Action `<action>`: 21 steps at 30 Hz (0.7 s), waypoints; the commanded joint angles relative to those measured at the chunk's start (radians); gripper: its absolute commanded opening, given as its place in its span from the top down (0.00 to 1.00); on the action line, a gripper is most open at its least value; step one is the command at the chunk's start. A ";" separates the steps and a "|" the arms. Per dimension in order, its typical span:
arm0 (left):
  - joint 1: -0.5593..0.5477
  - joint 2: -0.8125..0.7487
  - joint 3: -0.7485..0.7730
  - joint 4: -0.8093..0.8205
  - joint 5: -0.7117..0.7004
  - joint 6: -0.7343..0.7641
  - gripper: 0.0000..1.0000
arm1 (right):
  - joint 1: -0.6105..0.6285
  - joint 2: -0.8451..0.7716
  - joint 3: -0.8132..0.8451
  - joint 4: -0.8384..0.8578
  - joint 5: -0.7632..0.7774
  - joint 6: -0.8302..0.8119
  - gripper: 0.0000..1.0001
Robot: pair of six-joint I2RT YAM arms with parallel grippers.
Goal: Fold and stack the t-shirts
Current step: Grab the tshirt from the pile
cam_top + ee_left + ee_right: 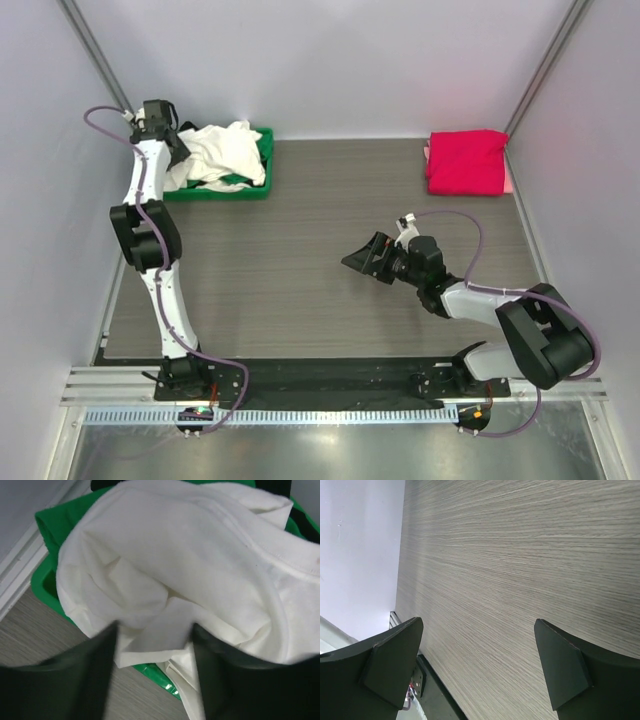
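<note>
A crumpled white t-shirt (222,148) lies heaped in a green plastic bin (262,188) at the back left. My left gripper (183,152) is over the bin's left end. In the left wrist view it (154,647) is open, with a hanging edge of the white t-shirt (175,565) between its fingers (85,680). A folded pink-red t-shirt (466,162) lies flat at the back right. My right gripper (362,258) is open and empty above the table's middle right; in its wrist view (477,665) only bare table shows between the fingers.
The bin's green rim (46,527) shows beside the grey wood-grain table (300,250). White walls close in the back and both sides. A paler pink edge (510,182) sticks out under the red t-shirt. A black rail (330,375) runs along the near edge.
</note>
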 commanded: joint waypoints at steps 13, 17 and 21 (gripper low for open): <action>-0.066 -0.326 0.091 -0.026 0.234 -0.068 1.00 | -0.014 0.004 0.012 0.074 -0.017 0.010 0.00; -0.115 -0.629 0.059 -0.026 0.271 -0.071 1.00 | -0.014 -0.028 0.000 0.069 -0.007 0.007 0.00; -0.129 -0.915 -0.090 -0.029 0.328 -0.049 1.00 | -0.014 -0.047 -0.008 0.056 0.000 0.008 0.00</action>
